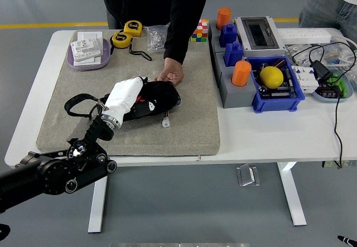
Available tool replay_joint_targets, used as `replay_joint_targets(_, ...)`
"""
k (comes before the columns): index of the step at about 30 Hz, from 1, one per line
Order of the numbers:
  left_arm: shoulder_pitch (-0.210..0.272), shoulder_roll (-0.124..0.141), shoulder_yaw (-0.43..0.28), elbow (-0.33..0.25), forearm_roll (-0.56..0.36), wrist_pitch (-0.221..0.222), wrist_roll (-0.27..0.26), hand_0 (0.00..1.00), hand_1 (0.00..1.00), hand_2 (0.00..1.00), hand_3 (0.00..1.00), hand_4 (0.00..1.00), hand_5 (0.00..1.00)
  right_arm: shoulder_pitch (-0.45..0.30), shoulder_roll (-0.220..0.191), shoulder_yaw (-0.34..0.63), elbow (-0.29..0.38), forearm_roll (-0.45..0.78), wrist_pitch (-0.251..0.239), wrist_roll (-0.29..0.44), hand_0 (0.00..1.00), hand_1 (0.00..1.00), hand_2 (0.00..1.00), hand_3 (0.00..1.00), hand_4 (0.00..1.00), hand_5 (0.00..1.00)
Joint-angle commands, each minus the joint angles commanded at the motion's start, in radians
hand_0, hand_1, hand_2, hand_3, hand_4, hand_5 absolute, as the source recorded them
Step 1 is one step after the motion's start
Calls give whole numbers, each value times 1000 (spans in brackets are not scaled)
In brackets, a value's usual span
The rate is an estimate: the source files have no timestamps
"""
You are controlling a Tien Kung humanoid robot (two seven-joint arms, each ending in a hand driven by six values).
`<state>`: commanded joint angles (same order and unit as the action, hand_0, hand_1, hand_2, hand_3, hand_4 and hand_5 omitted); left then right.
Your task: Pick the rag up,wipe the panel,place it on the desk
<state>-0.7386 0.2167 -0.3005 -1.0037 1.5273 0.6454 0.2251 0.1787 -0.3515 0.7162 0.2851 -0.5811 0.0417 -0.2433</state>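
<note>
A glossy black panel lies on the grey felt mat, with thin wires ending in a white connector at its near edge. My left hand, white-backed on a black arm, lies pressed on the panel's left half. Dark stuff with red and white specks bunches under the hand, and I cannot separate a rag from the panel there. From the far side, a person's hand in a black sleeve steadies the panel's far edge. My right arm is out of sight.
A purple tray and two yellow tape measures sit at the back left. A colourful cube, grey switch box, orange cylinders and a blue bin with a yellow ball crowd the right.
</note>
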Motion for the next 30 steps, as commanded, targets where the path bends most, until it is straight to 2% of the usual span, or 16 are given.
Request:
replay_joint_targets(10,-25,-18,22,48,-38,0,-9,184,138,500,474,272,2,1,3,-3,1,-2,-1,0,754,567,699,593,994,539)
replay_joint_targets(21,-31,-41,33,63,-52,0,-11,185,139,499,475,268,2,3,8,-9,1,-1,-3,-1,753,566,699,593,994,538)
replay_joint_targets(30,-28,-33,32,69,-46,0,-8,188,138,499,475,266,2,0,11,2,-6,1,-1,-2,754,567,699,593,994,538)
